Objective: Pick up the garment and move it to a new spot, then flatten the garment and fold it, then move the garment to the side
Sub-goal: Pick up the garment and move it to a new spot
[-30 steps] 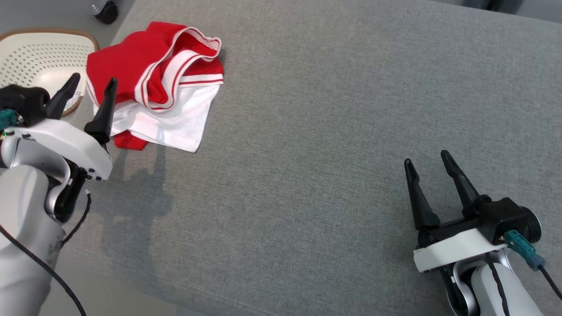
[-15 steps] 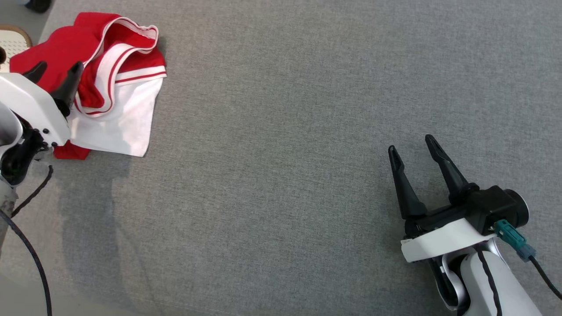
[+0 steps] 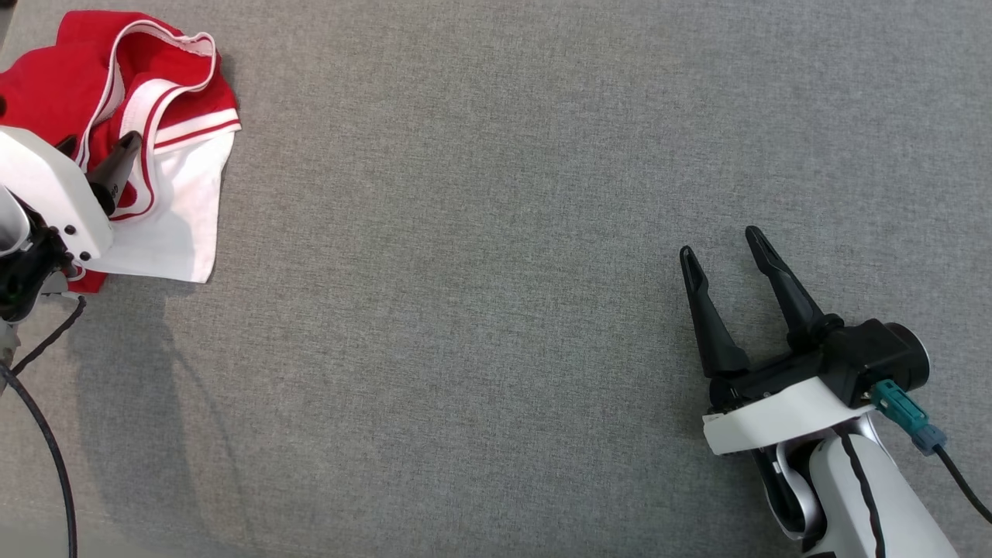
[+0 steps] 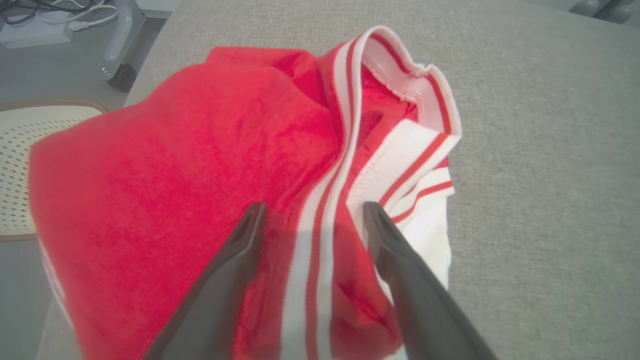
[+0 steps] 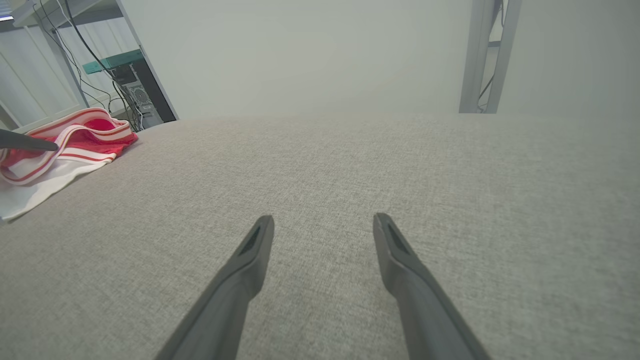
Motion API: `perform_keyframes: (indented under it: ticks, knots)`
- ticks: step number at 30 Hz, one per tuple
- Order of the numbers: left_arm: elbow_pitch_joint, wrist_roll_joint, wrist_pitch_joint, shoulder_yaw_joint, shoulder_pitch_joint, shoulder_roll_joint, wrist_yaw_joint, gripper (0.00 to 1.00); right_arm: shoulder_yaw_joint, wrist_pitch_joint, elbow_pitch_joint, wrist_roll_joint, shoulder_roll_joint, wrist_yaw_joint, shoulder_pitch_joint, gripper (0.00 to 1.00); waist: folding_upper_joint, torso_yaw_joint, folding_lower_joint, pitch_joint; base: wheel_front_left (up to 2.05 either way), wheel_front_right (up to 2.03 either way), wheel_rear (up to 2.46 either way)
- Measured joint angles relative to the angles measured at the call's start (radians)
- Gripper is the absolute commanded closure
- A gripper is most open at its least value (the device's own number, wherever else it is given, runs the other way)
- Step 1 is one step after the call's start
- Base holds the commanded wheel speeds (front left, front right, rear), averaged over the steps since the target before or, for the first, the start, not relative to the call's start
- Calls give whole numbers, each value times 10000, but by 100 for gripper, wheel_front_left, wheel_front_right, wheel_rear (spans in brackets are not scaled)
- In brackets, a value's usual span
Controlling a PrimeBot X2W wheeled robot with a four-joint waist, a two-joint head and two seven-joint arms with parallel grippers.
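Observation:
The garment is a crumpled red and white piece with striped white bands, lying at the far left of the grey cushion. My left gripper is open and hovers over its striped band, its two dark fingers astride the stripes in the left wrist view; the garment is not gripped. My right gripper stands open low at the right, nothing between its fingers, far from the garment, as the right wrist view shows.
A perforated cream basket sits off the cushion's left edge beyond the garment. A wheeled stand leg and cables are on the floor behind. A metal frame post and a computer tower stand past the cushion's far edge.
The head camera has turned, shifting the whole scene to the left. My left gripper has moved forward over the garment's striped band. The right gripper holds about the same pose.

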Motion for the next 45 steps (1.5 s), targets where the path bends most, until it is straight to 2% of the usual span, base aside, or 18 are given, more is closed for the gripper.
perform_keyframes:
  ticks: [2, 3, 4, 5, 11, 15, 25, 31, 35, 38, 45]
  knots:
    - [203, -79, 23, -117, -91, -2, 0, 0, -6, 0, 0, 0, 12, 0, -18, 0, 0, -7, 0, 9, 0, 0, 0]
    - [267, -130, 102, -196, -128, 0, 0, 9, -8, 0, 2, -2, 13, 0, -21, 0, 0, -6, 0, 8, 0, 0, 0]
    - [290, -146, 140, -299, -136, -6, 0, 59, -12, 0, 4, -2, 19, 0, -23, 0, 0, -1, 0, 5, 0, 0, 0]
    - [301, -178, 176, -385, -137, -13, 0, 100, -10, 0, 8, -2, 21, 0, -25, 0, 0, 6, 0, 0, 0, 0, 0]
    - [301, -543, 59, -596, -154, 0, 0, 100, -15, 0, 52, -2, 31, 0, -26, 0, 0, 73, 0, -83, 0, 0, 0]
    - [426, -654, -470, -696, -170, 40, 2, 100, -10, 0, 127, 0, 38, 0, -15, 0, 0, 154, 0, -255, 0, 0, 0]
    - [621, -750, -2612, -876, -34, -79, 0, 100, 88, 0, 351, 81, 77, 0, 249, 0, 0, 461, 0, -1105, 0, 0, 0]
    - [828, -738, -4445, -857, 215, -313, 0, 100, 125, 0, 481, 190, 127, 0, 687, 0, 0, 772, 0, -1946, 0, 0, 0]
    - [780, -548, -4880, -767, 345, -466, 0, 100, 98, 0, 527, 257, 165, 0, 984, 0, 0, 1000, 0, -2439, 0, 0, 0]
    - [568, -347, -4955, -299, 394, -539, 2, 100, 82, 0, 569, 290, 184, 0, 1128, 0, 0, 1188, 0, -2779, 0, 0, 0]
    - [-1367, 1267, -4980, 2401, 1269, -652, 405, 100, 79, 0, 589, 395, 242, 0, 1370, 0, 0, 1526, 0, -3450, 0, 0, 0]
